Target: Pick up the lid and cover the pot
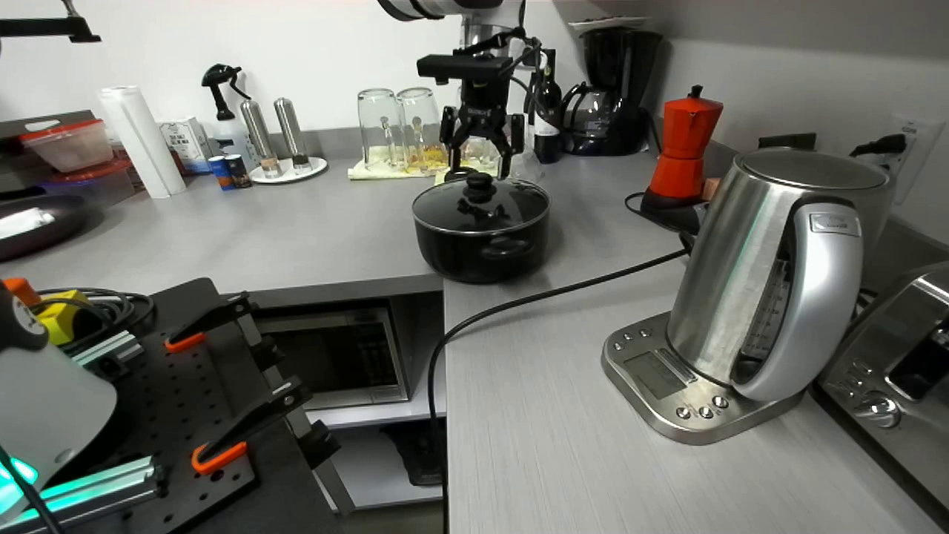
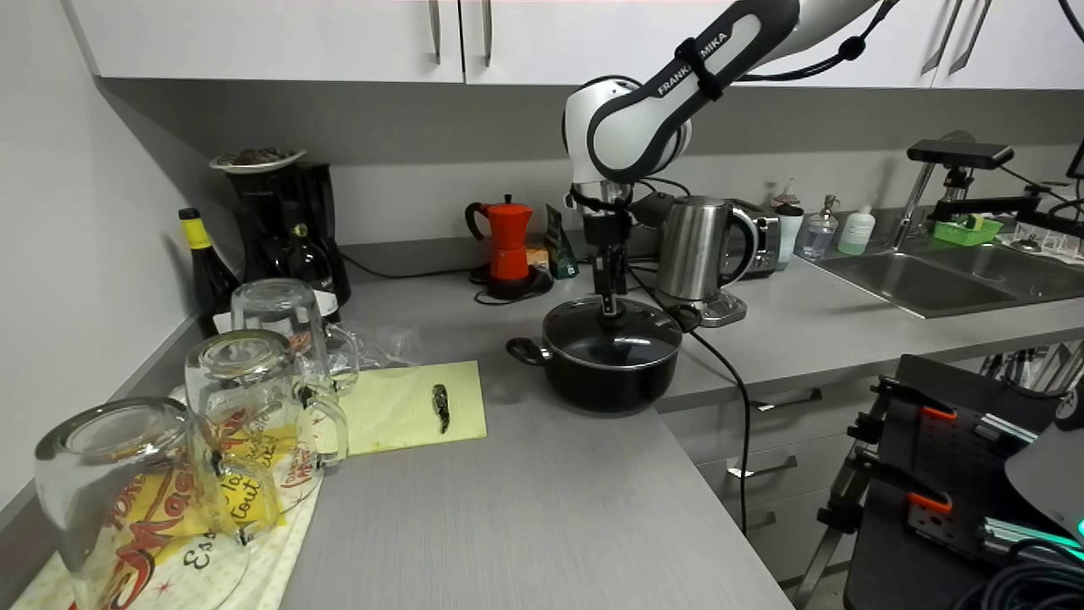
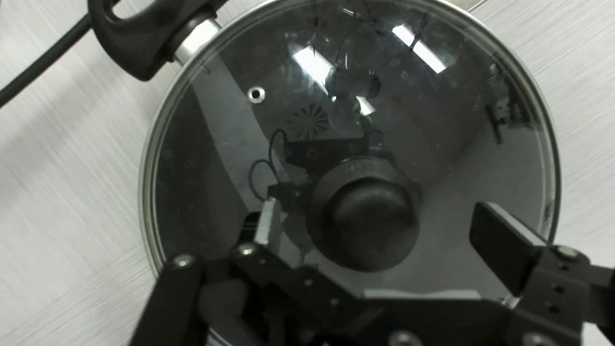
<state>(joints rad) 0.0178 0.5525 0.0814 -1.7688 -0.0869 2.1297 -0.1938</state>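
The clear-glass lid (image 1: 445, 208) lies flat on the black pot (image 1: 467, 256), its metal rim along the pot's rim. The lid (image 2: 576, 339) and the pot (image 2: 605, 390) show the same way in an exterior view. My gripper (image 1: 480, 169) is open and empty, pointing down close to the lid's dark knob (image 1: 480, 190). In the wrist view the gripper's (image 3: 377, 214) fingers stand apart on either side of the knob (image 3: 370, 230), which is nearer the left finger. Whether the fingertips reach down to knob height is hard to tell. The pot's inside is mostly hidden.
A steel kettle (image 1: 719, 274) stands on its base, with its black cable (image 1: 519, 300) running near the pot. A red moka pot (image 2: 508, 241), glass mugs (image 2: 246, 390), a yellow cloth (image 2: 398, 407) and a coffee maker (image 1: 615, 89) stand around. The counter edge is close to the pot.
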